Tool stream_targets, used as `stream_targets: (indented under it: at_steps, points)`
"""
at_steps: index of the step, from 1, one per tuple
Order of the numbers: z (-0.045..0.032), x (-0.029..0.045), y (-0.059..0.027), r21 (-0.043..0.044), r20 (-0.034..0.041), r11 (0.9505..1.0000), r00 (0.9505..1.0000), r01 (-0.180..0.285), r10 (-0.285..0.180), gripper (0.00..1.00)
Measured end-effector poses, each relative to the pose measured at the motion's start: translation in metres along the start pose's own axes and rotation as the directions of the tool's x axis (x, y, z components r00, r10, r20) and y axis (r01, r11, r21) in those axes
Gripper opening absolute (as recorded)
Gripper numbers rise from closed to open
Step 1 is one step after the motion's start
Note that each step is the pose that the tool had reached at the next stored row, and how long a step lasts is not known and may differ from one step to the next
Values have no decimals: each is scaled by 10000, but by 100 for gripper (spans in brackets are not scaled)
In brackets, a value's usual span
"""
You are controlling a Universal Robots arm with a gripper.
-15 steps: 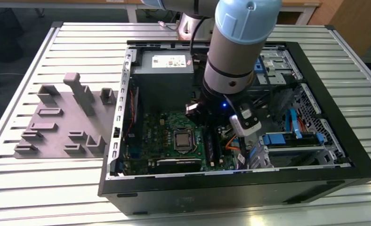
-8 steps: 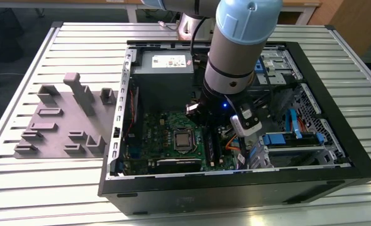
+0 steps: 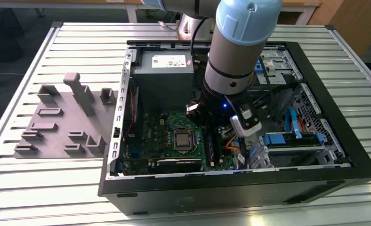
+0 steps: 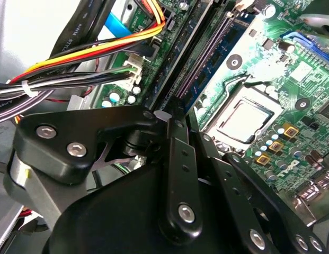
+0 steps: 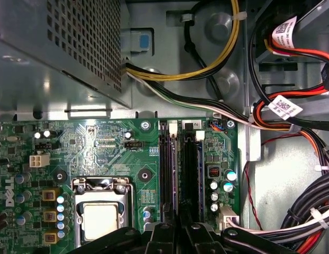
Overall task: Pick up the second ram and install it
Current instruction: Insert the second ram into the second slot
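My gripper (image 3: pixel 201 114) reaches down into the open computer case (image 3: pixel 336 117), low over the green motherboard (image 3: pixel 153 128). In both wrist views its black fingers (image 4: pixel 177 137) stand close together, and the gripper (image 4: pixel 172 112) (image 5: pixel 180 231) appears shut on the second ram (image 5: pixel 176 174). I see the ram (image 4: pixel 202 57) edge-on as a thin long strip. It lies in line with the long black slots (image 5: pixel 190 169) (image 3: pixel 209 149) beside the processor socket (image 5: pixel 100 218). Whether the ram sits in a slot or just above it, I cannot tell.
A grey power supply (image 3: pixel 163 70) fills the case's far corner. Bundled cables (image 4: pixel 74 58) (image 5: pixel 281 114) run close beside the slots. Drive bays with blue tabs (image 3: pixel 292 139) lie at the exterior view's right. A grey holder fixture (image 3: pixel 66 117) sits on the slatted table (image 3: pixel 35 188) outside the case.
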State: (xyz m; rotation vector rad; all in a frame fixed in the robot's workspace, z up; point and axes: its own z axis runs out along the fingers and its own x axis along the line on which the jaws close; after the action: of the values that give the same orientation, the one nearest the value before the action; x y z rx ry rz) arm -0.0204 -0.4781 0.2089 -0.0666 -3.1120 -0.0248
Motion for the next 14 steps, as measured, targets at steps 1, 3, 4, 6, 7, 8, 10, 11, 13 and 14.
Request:
stream_targets:
  at_steps: [1,3,4,6,7,8,10,11,13,14]
  points:
    - [0,0,0,0,0,10000,10000,6,-6,14]
    - [2,-1,1,15,1,10000,10000,19,-19,14]
    - [2,-1,1,34,2,10000,10000,23,-23,14]
    - [1,-1,0,45,1,10000,10000,24,-24,14]
    - [1,0,0,46,1,10000,10000,23,-23,14]
    - [0,0,0,48,1,10000,10000,23,-23,14]
    - [2,0,0,50,0,10000,10000,23,-23,14]
    - [4,0,0,48,1,10000,10000,23,-23,14]
    - [5,0,0,46,1,10000,10000,23,-23,14]
    - [6,0,0,45,2,10000,10000,23,-23,14]
